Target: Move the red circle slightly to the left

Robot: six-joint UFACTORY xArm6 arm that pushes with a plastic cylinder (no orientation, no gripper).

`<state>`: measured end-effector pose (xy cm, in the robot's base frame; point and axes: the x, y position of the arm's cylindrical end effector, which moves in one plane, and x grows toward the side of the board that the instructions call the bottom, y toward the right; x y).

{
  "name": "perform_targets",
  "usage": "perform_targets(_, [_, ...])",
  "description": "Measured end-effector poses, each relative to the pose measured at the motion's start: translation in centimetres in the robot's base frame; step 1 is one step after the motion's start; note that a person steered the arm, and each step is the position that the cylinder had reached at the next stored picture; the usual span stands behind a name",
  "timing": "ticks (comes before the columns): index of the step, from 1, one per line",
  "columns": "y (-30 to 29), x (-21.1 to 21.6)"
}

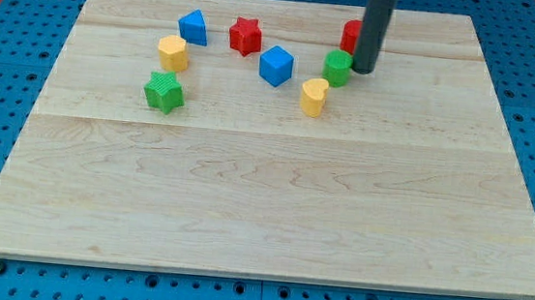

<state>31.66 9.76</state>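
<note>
The red circle (351,35) stands near the view's top right of centre, partly hidden behind my dark rod. My tip (363,70) rests on the board just in front of the red circle and right beside a green block (338,67), touching or nearly touching its right side.
A yellow block (314,97) lies below the green one. A blue cube (276,65), a red star (245,35), a blue block (194,27), a yellow block (173,52) and a green star (164,91) spread toward the view's left. The wooden board (262,218) lies on a blue pegboard.
</note>
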Motion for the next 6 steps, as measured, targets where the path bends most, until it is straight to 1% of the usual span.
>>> perform_targets(1, [0.6,0.0])
perform_targets(2, [6.4,-3.3])
perform_targets(3, [8.5,-6.6])
perform_targets(5, [2.6,-7.3])
perform_targets(6, [6.5,-7.6])
